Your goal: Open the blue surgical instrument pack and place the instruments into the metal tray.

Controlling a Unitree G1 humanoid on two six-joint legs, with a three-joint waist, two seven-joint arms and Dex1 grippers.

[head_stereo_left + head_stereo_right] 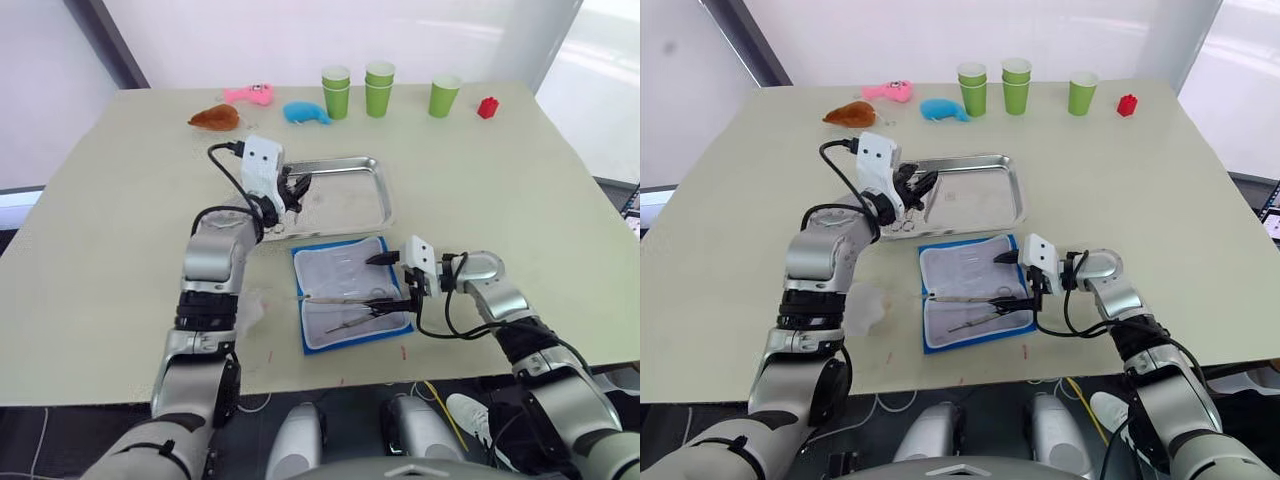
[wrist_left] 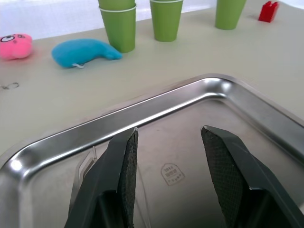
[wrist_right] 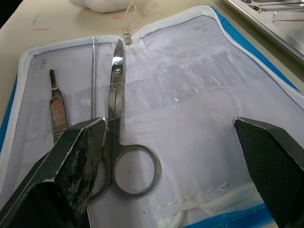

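Inside opened pack (image 3: 190,95): three instruments (image 3: 116,123). Right hand (image 3: 175,166) spread wide just above. Left hand (image 2: 168,175) parted over tray (image 2: 142,109).

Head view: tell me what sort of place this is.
Probably a robot test room, not a clinic: one plain table by bright windows, holding a steel tray, an open instrument pack, green cups and plush toys.

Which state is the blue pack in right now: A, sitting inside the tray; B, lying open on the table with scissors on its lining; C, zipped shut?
B: the pack lies open beside the tray, scissors on its lining.
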